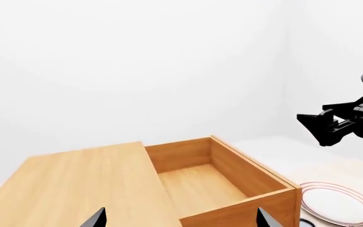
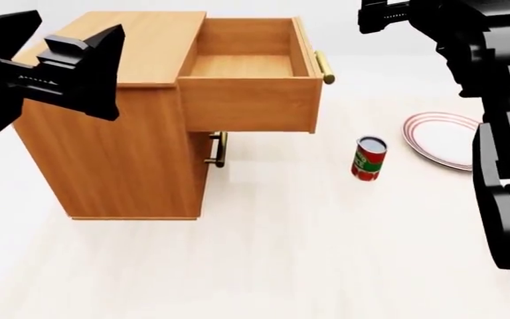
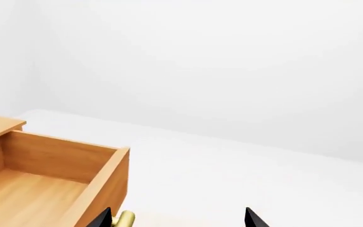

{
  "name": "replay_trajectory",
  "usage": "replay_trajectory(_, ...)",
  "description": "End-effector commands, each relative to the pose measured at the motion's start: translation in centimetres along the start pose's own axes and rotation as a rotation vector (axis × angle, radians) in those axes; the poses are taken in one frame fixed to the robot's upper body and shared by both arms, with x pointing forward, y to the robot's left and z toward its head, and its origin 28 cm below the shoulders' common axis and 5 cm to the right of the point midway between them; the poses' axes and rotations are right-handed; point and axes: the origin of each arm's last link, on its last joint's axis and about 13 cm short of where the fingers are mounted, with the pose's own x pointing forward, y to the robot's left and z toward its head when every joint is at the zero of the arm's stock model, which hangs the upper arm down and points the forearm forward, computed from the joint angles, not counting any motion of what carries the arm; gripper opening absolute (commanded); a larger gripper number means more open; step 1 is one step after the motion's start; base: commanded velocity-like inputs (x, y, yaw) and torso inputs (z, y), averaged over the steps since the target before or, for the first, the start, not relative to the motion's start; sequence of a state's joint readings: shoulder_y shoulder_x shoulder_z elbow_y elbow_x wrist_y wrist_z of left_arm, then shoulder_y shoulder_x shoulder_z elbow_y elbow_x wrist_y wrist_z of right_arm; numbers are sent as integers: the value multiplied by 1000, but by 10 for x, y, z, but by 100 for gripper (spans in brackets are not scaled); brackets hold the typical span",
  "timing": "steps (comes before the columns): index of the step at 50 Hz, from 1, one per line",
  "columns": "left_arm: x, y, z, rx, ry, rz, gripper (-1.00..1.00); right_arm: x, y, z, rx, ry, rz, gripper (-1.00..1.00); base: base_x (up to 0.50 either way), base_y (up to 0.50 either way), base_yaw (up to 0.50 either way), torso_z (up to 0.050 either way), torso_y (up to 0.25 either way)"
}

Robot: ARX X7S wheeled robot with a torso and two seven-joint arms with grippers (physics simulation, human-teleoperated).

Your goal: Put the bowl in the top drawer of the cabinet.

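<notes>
Top drawer [image 2: 248,73] of cabinet [image 2: 113,156] stood pulled out, empty. Bowl not in any view. Left end effector [image 2: 82,70] and right end effector [image 1: 323,127]: both wide, empty-handed. Risk: searching arm could clip can [image 2: 368,158] near plate [image 2: 441,138].

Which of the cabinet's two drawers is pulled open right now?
The top drawer, the smaller upper one: it juts out from the cabinet, showing its empty inside. The lower drawer sits flush, shut.
</notes>
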State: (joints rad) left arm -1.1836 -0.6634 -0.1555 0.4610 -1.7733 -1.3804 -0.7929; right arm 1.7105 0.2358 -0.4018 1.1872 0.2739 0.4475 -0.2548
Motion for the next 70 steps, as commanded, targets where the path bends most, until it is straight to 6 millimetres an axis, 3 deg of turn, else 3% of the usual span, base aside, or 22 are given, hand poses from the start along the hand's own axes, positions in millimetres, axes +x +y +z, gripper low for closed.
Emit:
replay_trajectory(1, -1, 0, 1, 2, -9, 2, 100, 1, 1, 1, -5, 3, 4, 100, 129, 0, 0, 0, 0)
replay_trajectory(31, -2, -1, 0, -2, -8, -12, 100, 0, 1, 4, -12, 6, 23, 100, 141, 0, 0, 0, 1)
replay_trajectory(44, -2, -1, 0, -6, -14, -12, 100, -13, -11, 13, -20, 28, -6, 100, 72, 0, 0, 0, 0)
replay_trajectory(52, -6, -1, 2, -7, -23, -6, 100, -40, -28, 28, -50, 67, -29, 100, 0, 0, 0, 0, 0)
replay_trajectory(70, -9, -2, 5, -13, -52, -12, 100, -134, -62, 57, -116, 183, -91, 100, 0, 0, 0, 0, 0)
